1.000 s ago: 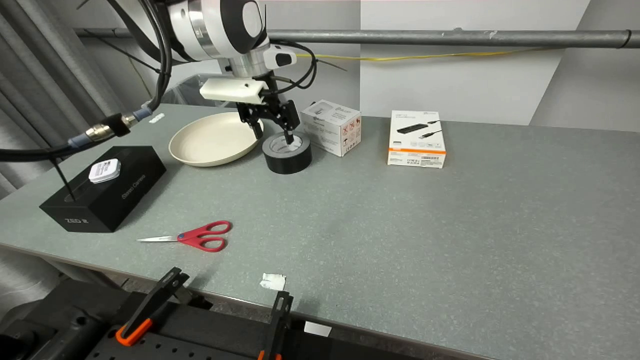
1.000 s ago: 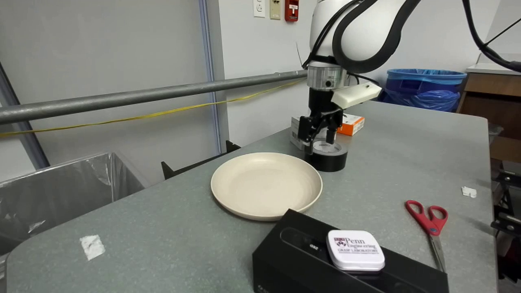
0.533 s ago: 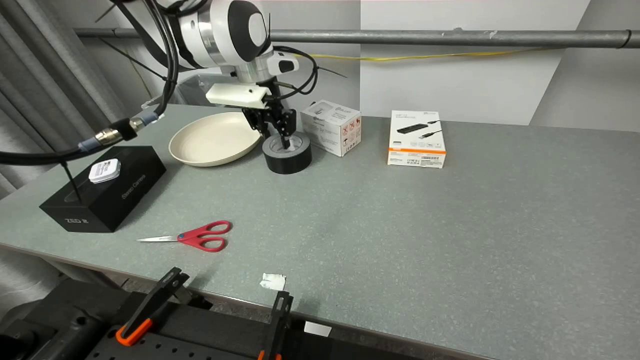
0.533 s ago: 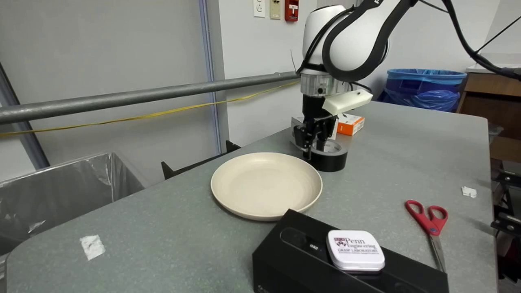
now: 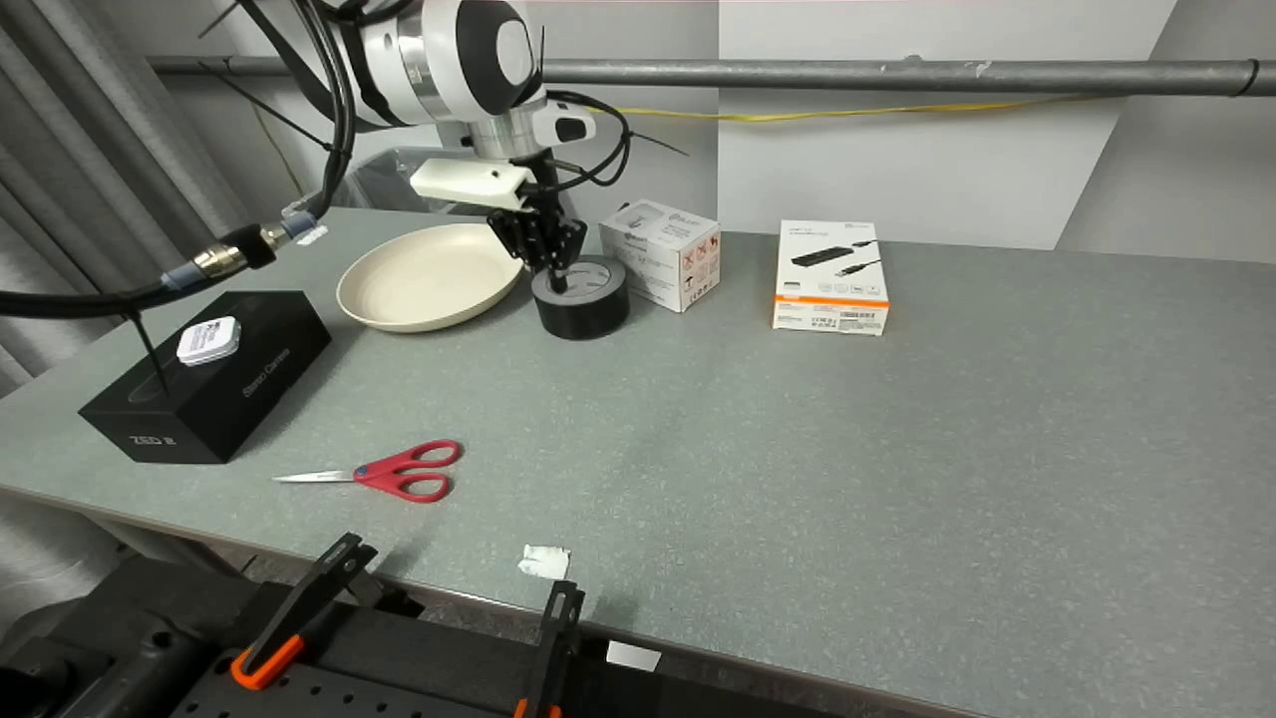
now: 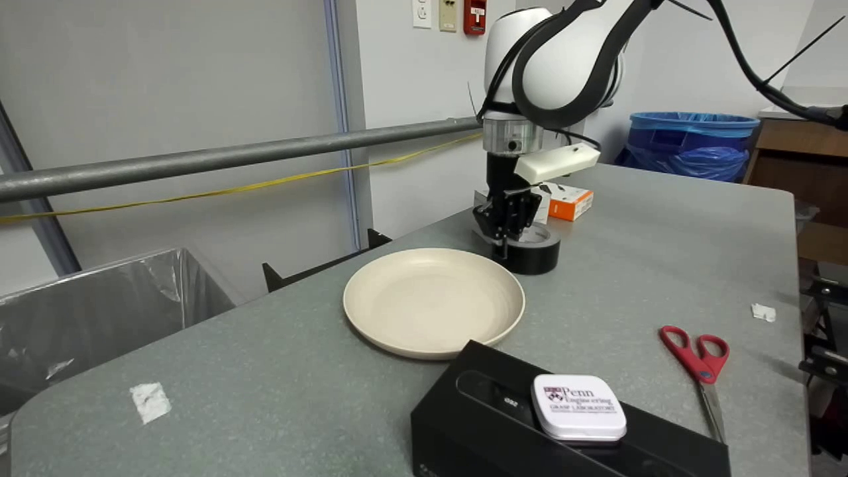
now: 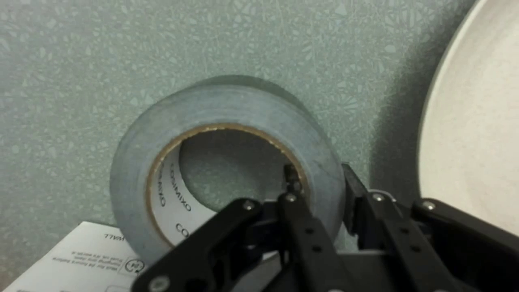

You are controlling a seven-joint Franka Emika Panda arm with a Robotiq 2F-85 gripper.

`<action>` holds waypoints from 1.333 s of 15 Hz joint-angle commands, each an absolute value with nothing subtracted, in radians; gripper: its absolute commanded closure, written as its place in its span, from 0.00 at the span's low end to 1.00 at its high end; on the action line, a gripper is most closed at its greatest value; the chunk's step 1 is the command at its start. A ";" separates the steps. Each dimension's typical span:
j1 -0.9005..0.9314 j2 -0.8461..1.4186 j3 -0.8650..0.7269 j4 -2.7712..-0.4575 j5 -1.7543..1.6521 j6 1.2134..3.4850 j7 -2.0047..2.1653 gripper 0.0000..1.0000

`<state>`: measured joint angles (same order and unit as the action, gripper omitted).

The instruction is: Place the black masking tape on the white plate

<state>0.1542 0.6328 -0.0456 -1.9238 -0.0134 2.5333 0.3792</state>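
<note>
From the middle of an exterior view, a black box (image 5: 224, 387) sits at nine o'clock on the worktop (image 5: 947, 479), a small white case (image 5: 208, 340) on its top. Red-handled scissors (image 5: 384, 474) lie at eight, pointing to nine; a white scrap (image 5: 544, 561) at seven, a white carton (image 5: 658, 254) at twelve, an orange-banded box (image 5: 830, 274) at two. In an exterior view, a blue bin (image 6: 682, 142) stands at two, a red wall fixture (image 6: 474, 16) at twelve, a clear-lined grey bin (image 6: 112, 305) near nine.
</note>
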 commanded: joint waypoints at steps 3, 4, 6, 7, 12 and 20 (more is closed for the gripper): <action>0.187 0.517 -0.046 -1.960 -0.015 2.508 0.392 0.94; 0.196 0.493 -0.042 -1.971 -0.021 2.520 0.391 0.94; 0.200 0.453 -0.009 -1.974 -0.013 2.520 0.356 0.94; 0.197 0.441 0.015 -1.966 -0.001 2.509 0.331 0.94; 0.203 0.465 0.132 -1.888 0.070 2.464 0.244 0.94; 0.316 0.668 0.100 -1.756 -0.021 2.481 0.294 0.94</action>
